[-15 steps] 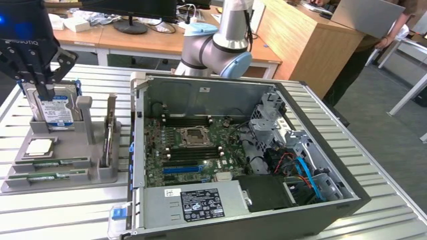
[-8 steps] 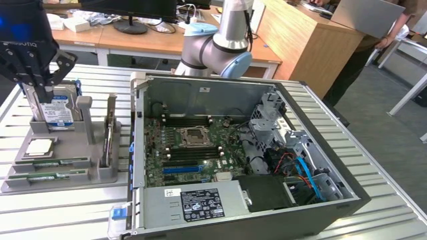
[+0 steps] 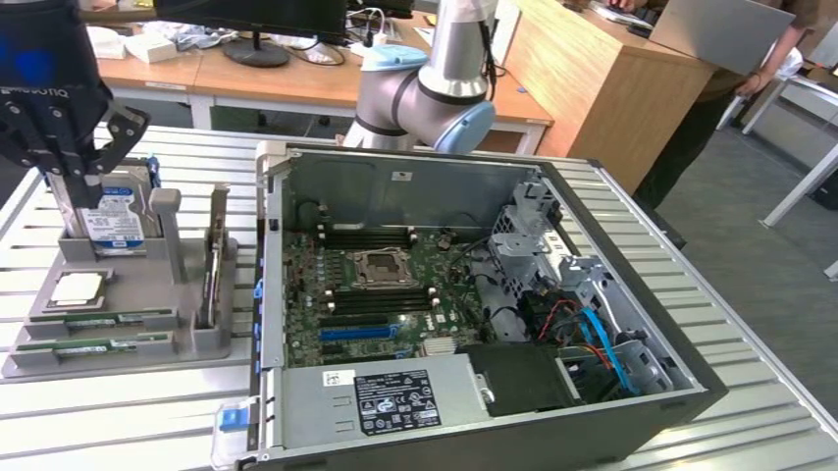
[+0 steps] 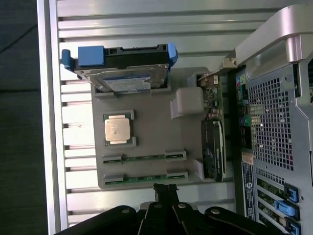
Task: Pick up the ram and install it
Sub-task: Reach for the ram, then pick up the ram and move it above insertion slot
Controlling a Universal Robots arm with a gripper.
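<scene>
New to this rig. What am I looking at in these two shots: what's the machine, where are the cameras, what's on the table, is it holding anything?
It is a single robot arm with a gripper on its end. One picture comes from a camera standing off the arm. The other comes from a camera on the wrist, looking down past the gripper. On the slatted metal table sit an open computer case and, at the exterior view's left, a grey parts tray. The tray carries a hard drive, a processor chip and two green ram sticks lying flat. The gripper is shut, holds nothing and hangs above the tray.
</scene>
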